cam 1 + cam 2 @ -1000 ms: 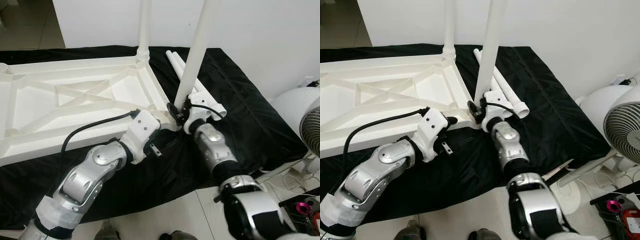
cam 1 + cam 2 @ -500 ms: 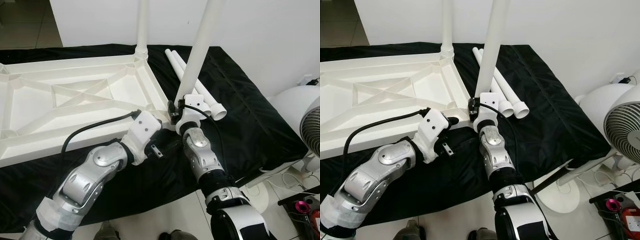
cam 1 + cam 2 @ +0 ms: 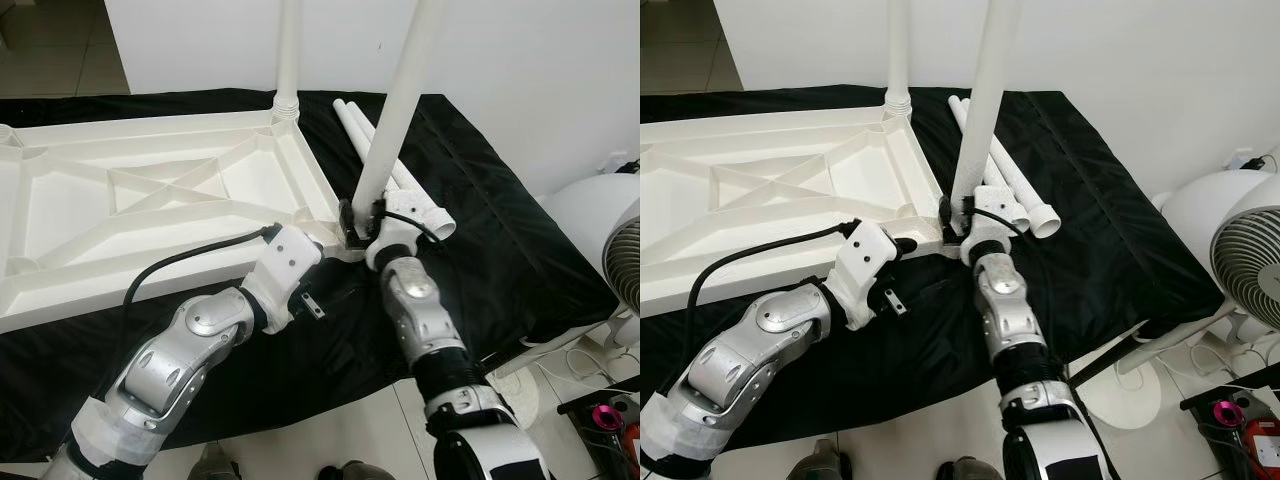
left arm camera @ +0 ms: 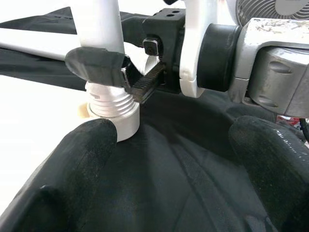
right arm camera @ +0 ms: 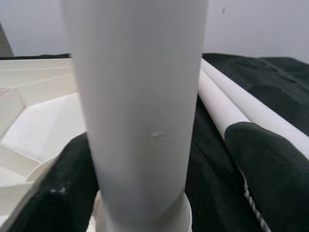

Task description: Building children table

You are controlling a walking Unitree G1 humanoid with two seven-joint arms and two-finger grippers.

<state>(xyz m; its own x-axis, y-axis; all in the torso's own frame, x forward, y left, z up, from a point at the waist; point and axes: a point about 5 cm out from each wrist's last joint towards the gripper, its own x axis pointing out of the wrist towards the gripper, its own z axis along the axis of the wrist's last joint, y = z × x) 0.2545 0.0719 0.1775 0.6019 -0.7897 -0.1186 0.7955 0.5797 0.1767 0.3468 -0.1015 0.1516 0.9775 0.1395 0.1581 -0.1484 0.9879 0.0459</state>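
Nearest us, our left gripper (image 3: pixel 322 290) waits open beside the near corner of the upturned white tabletop (image 3: pixel 150 210). Our right gripper (image 3: pixel 357 222) stands open around the base of an upright table leg (image 3: pixel 400 110) at that corner socket. Beyond, two spare legs (image 3: pixel 395 175) lie on black cloth (image 3: pixel 500 240). Next, we judge, comes screwing the leg home.

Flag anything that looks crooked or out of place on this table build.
The leg between the right gripper's open fingers at the tabletop's near corner leans, while the far corner's leg stands straight. Two spare legs lie on the black cloth.
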